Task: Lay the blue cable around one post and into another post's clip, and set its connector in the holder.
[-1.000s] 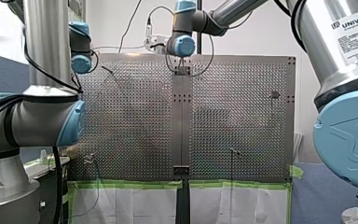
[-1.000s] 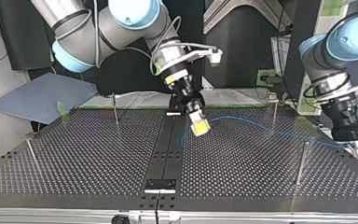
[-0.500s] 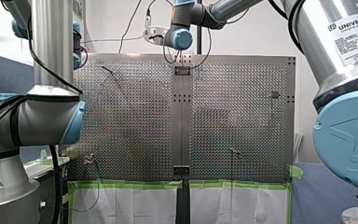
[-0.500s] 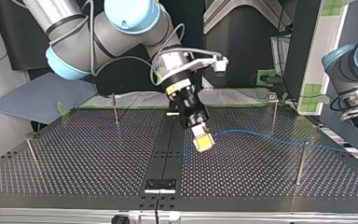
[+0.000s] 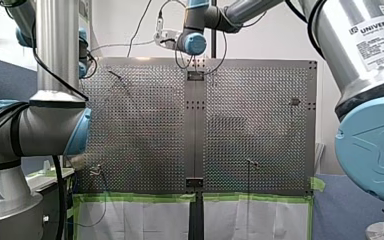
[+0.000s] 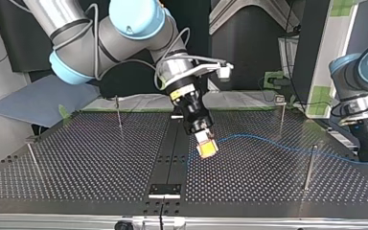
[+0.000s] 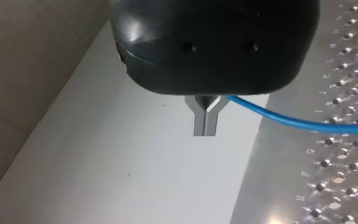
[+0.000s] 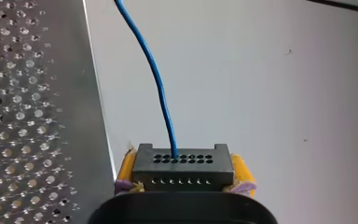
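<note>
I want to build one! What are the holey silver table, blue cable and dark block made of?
The silver table full of holes looks like metal: it shines and reflects light. The thin blue cable seems sheathed in smooth plastic or rubber; it bends in soft curves. The dark grey block with rows of small holes looks like matte moulded plastic, probably.

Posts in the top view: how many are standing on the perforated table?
4: far-left post, near-left post, far-right post, near-right post. My right gripper could hide another.
</note>
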